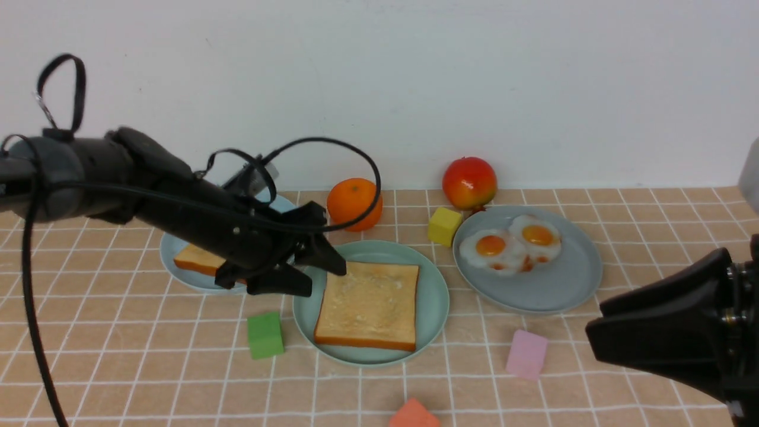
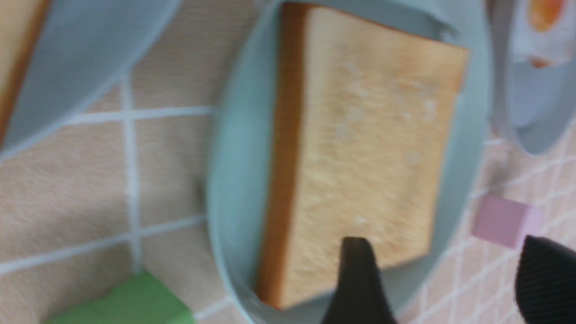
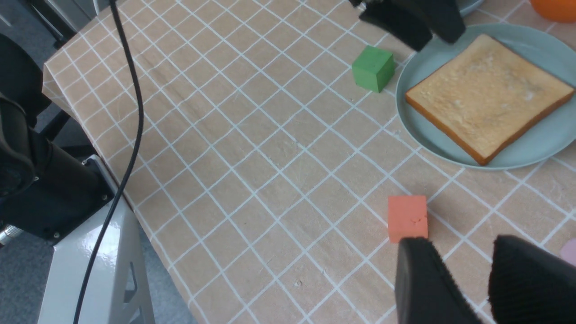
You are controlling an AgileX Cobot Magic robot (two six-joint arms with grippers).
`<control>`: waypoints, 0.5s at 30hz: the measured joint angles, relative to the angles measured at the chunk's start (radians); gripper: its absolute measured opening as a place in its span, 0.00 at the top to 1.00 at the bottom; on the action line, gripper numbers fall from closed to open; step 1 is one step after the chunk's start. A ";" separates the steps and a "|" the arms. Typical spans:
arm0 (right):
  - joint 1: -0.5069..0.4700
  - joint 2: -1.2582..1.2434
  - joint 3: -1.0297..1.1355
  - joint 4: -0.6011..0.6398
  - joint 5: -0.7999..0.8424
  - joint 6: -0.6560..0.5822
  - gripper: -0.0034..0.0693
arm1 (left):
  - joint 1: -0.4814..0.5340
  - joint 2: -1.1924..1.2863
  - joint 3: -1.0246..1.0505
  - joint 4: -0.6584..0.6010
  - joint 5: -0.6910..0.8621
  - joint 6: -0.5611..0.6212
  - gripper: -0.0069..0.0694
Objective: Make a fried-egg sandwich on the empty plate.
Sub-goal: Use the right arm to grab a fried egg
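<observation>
Left gripper (image 1: 323,279) is hovering wide open by the mid-frame toast slice (image 1: 369,305); right gripper (image 3: 459,245) is hanging half-open, empty.

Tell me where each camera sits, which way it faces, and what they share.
Front: between the arms, facing forward over the table; left gripper and right gripper show.
Left wrist: on the left arm, looking down at the toast slice on the mint-green plate; its fingertips show.
Right wrist: on the right arm, facing the orange cube; its fingertips show.
Shared: all see the toast slice.
</observation>
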 joint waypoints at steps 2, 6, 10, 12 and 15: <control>0.000 0.000 0.000 0.001 0.006 0.000 0.62 | 0.012 -0.034 -0.033 0.017 0.047 0.000 0.24; 0.000 0.002 0.000 0.000 -0.016 0.000 0.62 | 0.050 -0.125 -0.149 0.030 0.190 -0.001 0.23; 0.000 0.016 0.000 0.000 -0.106 0.044 0.62 | 0.052 -0.210 -0.232 0.044 0.295 0.030 0.24; 0.000 0.056 0.000 -0.016 -0.229 0.133 0.62 | 0.026 -0.296 -0.265 0.084 0.356 0.054 0.27; 0.000 0.134 0.000 -0.031 -0.376 0.276 0.62 | -0.056 -0.410 -0.262 0.212 0.391 0.034 0.35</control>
